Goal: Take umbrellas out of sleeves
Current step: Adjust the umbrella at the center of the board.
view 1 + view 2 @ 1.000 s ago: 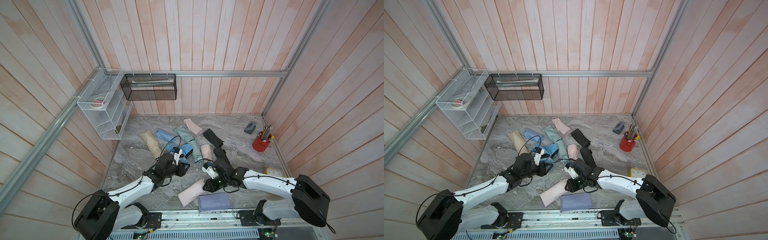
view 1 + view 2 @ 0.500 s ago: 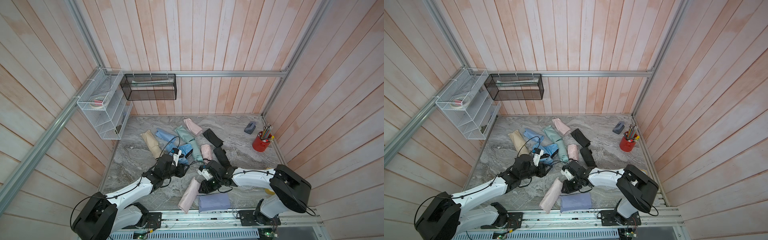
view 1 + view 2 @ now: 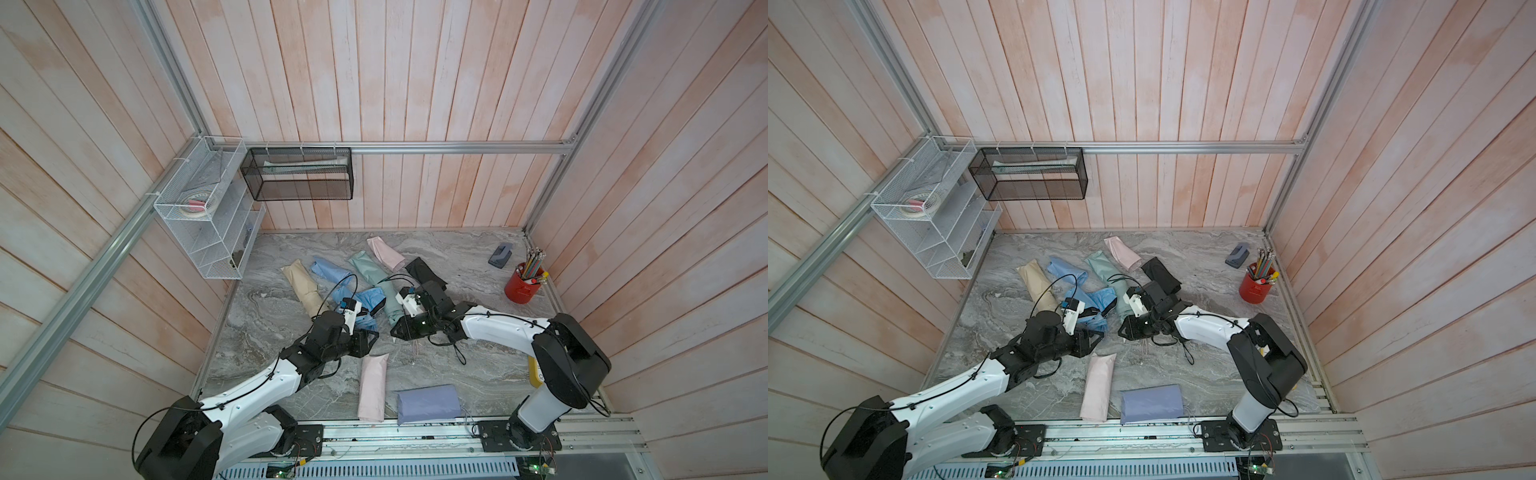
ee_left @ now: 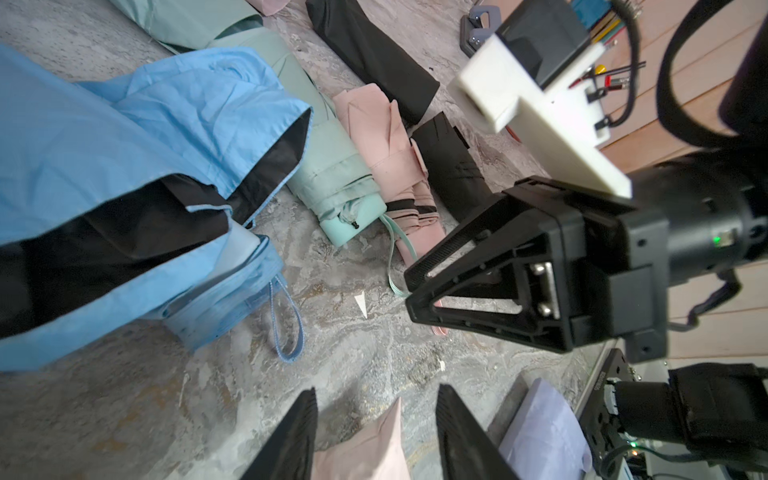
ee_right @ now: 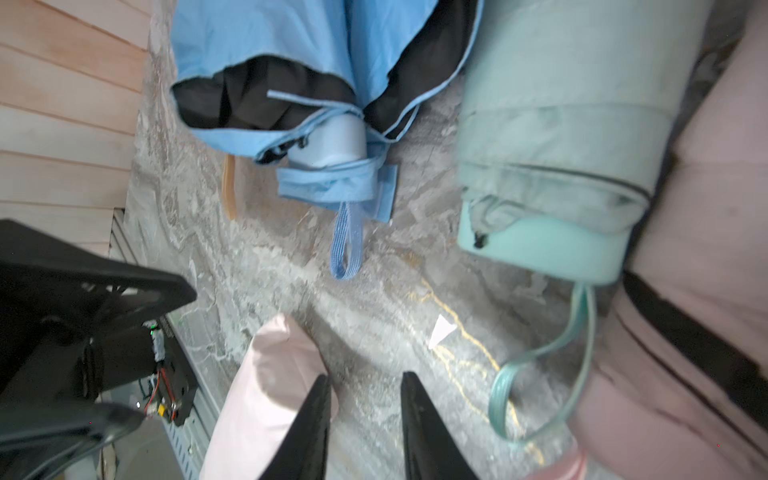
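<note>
Right wrist: bare marble [image 5: 365, 316] between parted fingers [image 5: 305, 436].

Blue umbrella [image 4: 145, 137], loosened, lies beside rolled mint umbrella [image 4: 332, 178] and pink umbrella [image 4: 380, 133]; pink sleeve [image 3: 372, 386], lavender sleeve [image 3: 428, 404] lie flat.

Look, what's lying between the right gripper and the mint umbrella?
In the right wrist view, a small white scrap lies on the bare table between the right gripper and the mint umbrella; its cord loops alongside.
</note>
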Controlling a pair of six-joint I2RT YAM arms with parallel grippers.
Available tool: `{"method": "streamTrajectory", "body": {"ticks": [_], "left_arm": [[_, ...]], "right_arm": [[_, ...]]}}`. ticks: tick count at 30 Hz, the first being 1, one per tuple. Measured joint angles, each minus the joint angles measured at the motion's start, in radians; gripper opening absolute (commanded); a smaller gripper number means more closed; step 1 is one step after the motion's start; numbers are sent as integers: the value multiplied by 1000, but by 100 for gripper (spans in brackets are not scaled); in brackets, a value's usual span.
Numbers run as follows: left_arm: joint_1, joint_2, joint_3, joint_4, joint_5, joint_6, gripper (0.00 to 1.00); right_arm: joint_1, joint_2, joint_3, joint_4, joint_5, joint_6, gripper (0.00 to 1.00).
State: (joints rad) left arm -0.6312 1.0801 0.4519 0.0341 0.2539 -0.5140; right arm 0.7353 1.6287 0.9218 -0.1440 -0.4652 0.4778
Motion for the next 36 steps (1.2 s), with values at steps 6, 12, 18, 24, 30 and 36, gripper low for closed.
{"method": "streamTrajectory", "body": {"ticks": [6,12,18,24,30,36], "left_arm": [[-56,-45,-40,-50,6,-91,53],[-121,-152,-96,-136,7,-198,55],[-151,-216,-108,-189,20,-278,57],[-217,-295,-119,-312,26,-350,60],[-229,-353,-137,-378,29,-378,60],[-230,-304,-237,-343,56,-400,52]], "right_arm": [[41,-81,-116,-26,-121,-10,41],[110,-75,-158,7,-219,26,43],[115,-27,-158,85,-259,73,43],[115,29,-158,108,-260,109,46],[115,52,-158,153,-269,137,49],[117,83,-157,188,-282,158,48]]}}
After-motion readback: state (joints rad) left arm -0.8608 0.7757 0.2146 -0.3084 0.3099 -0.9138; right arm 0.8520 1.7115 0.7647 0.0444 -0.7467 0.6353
